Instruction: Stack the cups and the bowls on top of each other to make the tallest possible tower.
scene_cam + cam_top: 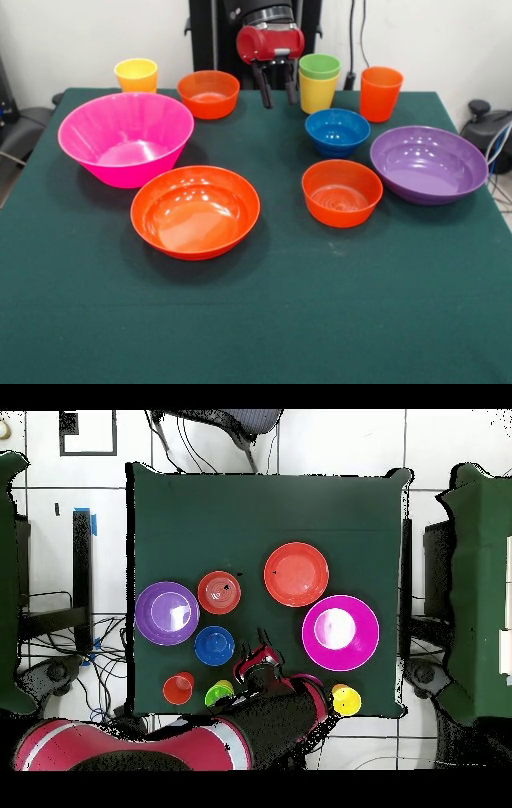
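My gripper [279, 102] hangs open and empty at the back of the table, between a small orange bowl [209, 93] and a light green cup [319, 66] nested in a yellow cup [317, 94]. A taller orange cup [381, 92] stands right of that pair, and a second yellow cup [136, 74] is at the back left. The pink bowl [126, 136], wide orange bowl [195, 210], second small orange bowl [342, 192], blue bowl [337, 130] and purple bowl [428, 164] each stand alone. No tower is in view. From overhead the arm hides one small orange bowl.
All pieces rest on a dark green tablecloth [256, 320]. The overhead view shows my gripper [265, 646] between the blue bowl [214, 645] and the pink bowl [340, 632]. Chairs and cables lie beyond the table edges.
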{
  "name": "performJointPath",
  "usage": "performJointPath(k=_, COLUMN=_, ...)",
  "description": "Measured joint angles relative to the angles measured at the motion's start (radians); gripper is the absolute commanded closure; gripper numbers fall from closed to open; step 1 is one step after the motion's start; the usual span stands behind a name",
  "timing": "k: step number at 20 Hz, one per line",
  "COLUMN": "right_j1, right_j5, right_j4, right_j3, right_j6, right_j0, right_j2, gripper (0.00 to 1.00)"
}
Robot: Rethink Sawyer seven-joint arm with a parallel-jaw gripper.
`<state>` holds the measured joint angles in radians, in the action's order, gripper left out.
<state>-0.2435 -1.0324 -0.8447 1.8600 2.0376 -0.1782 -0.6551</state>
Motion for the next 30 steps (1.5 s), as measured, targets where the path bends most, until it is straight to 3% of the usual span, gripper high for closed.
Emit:
performJointPath(k=18, right_j1=0.006, right_j5=0.0, right_j4=0.011, right_j3=0.001, right_j6=0.0, right_j0=0.0, right_j2=0.0, gripper=0.0)
performJointPath(k=30, right_j1=0.061, right_j5=0.0, right_j4=0.118, right_j3=0.006, right_j6=0.0, right_j0=-0.03, right_j2=0.0, gripper=0.0)
